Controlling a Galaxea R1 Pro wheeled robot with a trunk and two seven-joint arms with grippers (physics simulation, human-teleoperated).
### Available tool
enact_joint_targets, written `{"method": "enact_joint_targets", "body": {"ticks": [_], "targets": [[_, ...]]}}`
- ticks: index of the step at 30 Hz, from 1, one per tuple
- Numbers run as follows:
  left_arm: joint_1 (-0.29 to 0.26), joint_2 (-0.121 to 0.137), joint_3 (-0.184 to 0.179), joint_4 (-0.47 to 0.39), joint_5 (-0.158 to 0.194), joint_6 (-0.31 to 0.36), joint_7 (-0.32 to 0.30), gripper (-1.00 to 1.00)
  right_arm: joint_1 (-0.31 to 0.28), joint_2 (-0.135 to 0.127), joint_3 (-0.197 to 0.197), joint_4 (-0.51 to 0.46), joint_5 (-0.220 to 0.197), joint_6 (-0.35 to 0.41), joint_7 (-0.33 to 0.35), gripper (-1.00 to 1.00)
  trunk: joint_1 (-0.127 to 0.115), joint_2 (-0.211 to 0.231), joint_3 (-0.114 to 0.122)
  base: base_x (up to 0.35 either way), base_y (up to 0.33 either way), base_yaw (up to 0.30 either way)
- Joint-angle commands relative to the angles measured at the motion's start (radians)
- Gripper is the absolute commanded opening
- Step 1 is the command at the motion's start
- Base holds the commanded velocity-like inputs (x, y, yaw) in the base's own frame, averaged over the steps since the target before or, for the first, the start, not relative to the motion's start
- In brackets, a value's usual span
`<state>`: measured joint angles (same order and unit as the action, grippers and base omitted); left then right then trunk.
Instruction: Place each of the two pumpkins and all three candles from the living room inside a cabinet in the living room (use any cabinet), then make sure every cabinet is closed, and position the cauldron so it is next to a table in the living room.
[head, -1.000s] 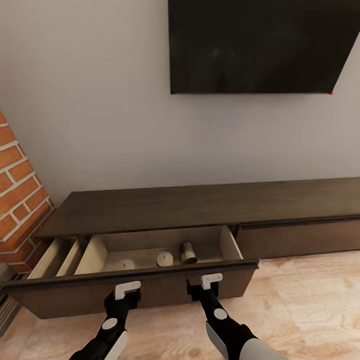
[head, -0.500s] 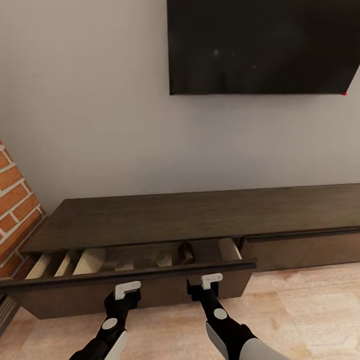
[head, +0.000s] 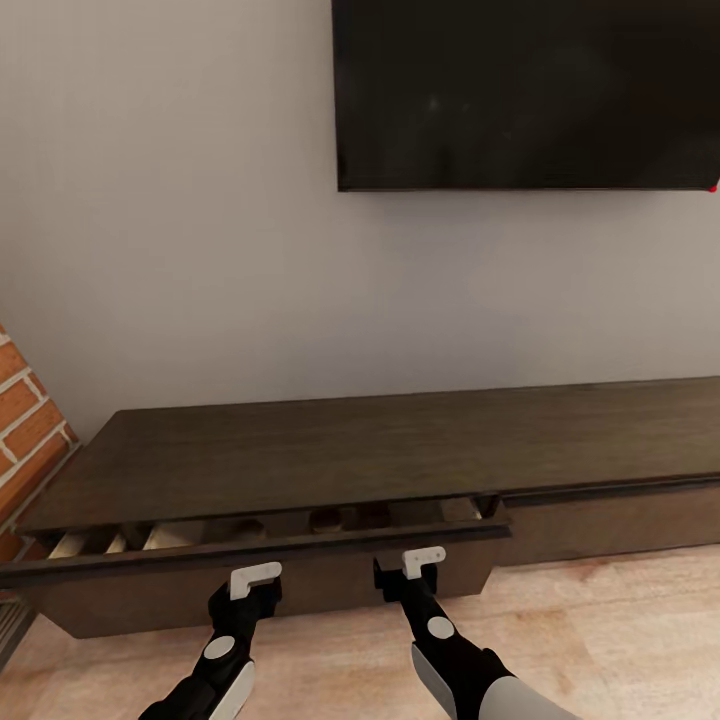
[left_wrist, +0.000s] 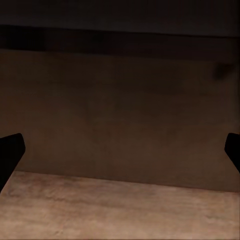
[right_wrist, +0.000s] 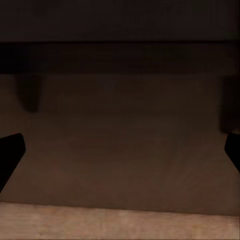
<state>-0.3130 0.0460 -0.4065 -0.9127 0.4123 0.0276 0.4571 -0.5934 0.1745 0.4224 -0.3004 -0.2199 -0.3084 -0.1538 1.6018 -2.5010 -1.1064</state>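
Both the left gripper (head: 243, 592) and right gripper (head: 408, 575), jaws spread wide and empty, press flat against the long dark-brown wooden cabinet (head: 380, 450) drawer front (head: 300, 585) at 12 o'clock, apparently to shut it.

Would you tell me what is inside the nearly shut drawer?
Through the drawer's narrow gap, pale wood dividers and three dim candle-like shapes show; the cabinet top covers everything else.
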Motion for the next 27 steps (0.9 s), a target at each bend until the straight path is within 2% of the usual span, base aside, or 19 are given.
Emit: {"method": "enact_joint_targets", "body": {"ticks": [1, 13, 27], "targets": [[0.0, 0.0, 0.0, 0.0, 0.0, 0.0, 0.0, 1.0, 0.0, 0.0, -0.001, 0.0, 0.001, 0.0, -0.001, 1.0, 0.0, 0.0, 0.0, 0.17, 0.0, 0.0], [0.0, 0.0, 0.0, 0.0, 0.0, 0.0, 0.0, 1.0, 0.0, 0.0, -0.001, 0.0, 0.001, 0.011, -0.001, 1.0, 0.0, 0.0, 0.0, 0.165, 0.0, 0.0], [0.0, 0.0, 0.0, 0.0, 0.0, -0.004, 0.0, 1.0, 0.0, 0.0, -0.001, 0.0, 0.001, 0.011, -0.001, 1.0, 0.0, 0.0, 0.0, 0.053, 0.017, 0.0]]}}
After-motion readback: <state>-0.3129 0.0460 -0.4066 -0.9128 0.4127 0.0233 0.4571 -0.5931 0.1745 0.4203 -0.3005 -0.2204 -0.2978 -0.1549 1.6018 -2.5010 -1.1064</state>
